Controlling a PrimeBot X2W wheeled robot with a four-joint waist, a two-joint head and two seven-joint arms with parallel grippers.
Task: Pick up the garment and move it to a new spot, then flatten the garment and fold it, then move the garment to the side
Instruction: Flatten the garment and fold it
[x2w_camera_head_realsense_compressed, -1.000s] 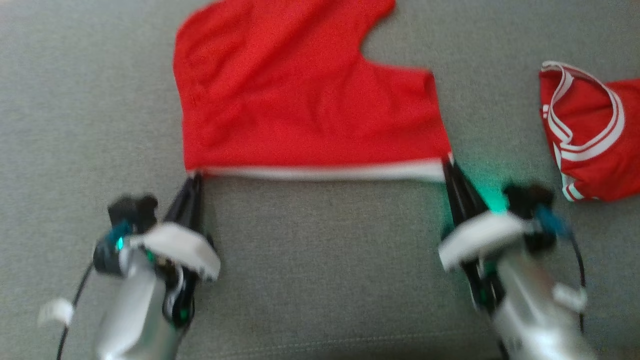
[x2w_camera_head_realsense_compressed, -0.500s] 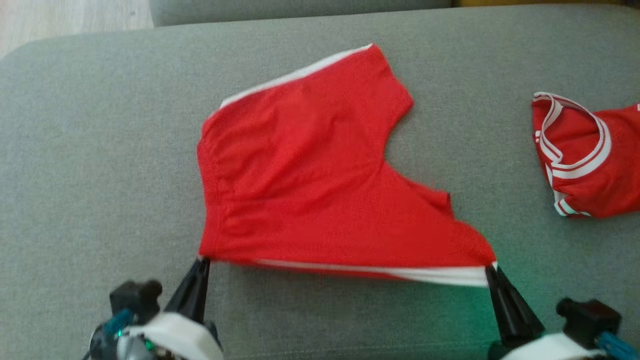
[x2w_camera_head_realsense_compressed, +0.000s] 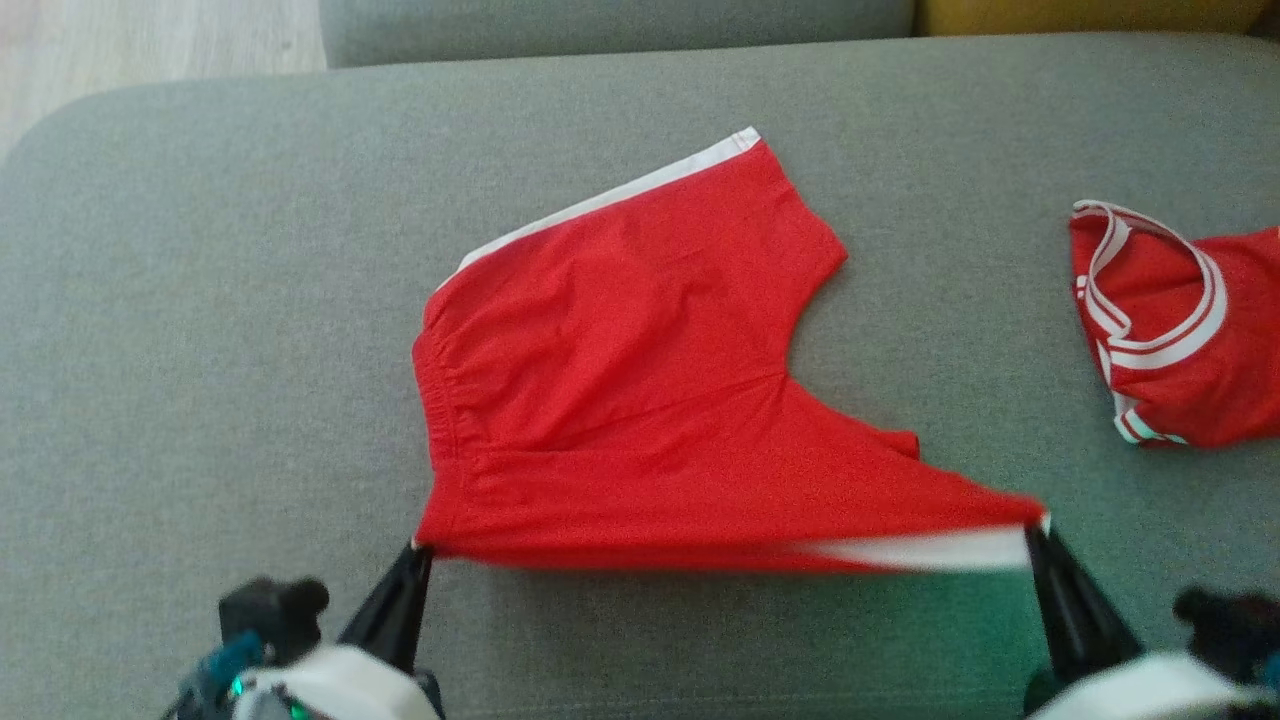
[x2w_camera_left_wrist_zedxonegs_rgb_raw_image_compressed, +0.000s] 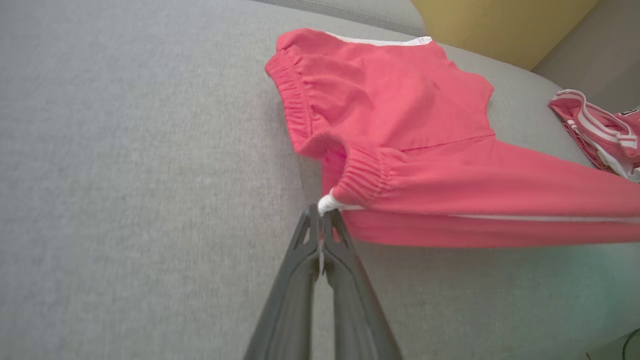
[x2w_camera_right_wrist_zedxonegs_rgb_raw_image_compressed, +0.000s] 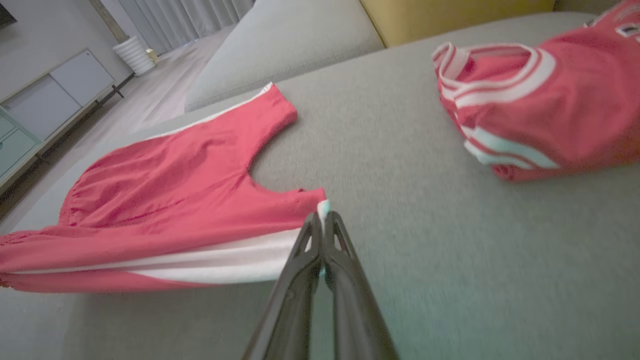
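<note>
- Both jaws clamped: left gripper (x2w_camera_left_wrist_zedxonegs_rgb_raw_image_compressed: 320, 211) pinches the waistband corner of the shorts (x2w_camera_head_realsense_compressed: 640, 400); right gripper (x2w_camera_right_wrist_zedxonegs_rgb_raw_image_compressed: 323, 216) pinches the white-striped hem corner.
- The two-corner hold keeps the near edge taut and raised, probably to spread the cloth flat.
- Shorts lie left of the jersey (x2w_camera_head_realsense_compressed: 1170, 330), well apart from it, leaving folding room.

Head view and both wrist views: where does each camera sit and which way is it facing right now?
Head view: on the head, looking down at the grey cushion and red shorts; left gripper and right gripper at the bottom corners.
Left wrist view: on the left wrist, looking along its shut fingers at the shorts' waistband corner.
Right wrist view: on the right wrist, looking along its shut fingers at the white-striped hem corner.
Shared: all three show the shorts and a striped red garment.
</note>
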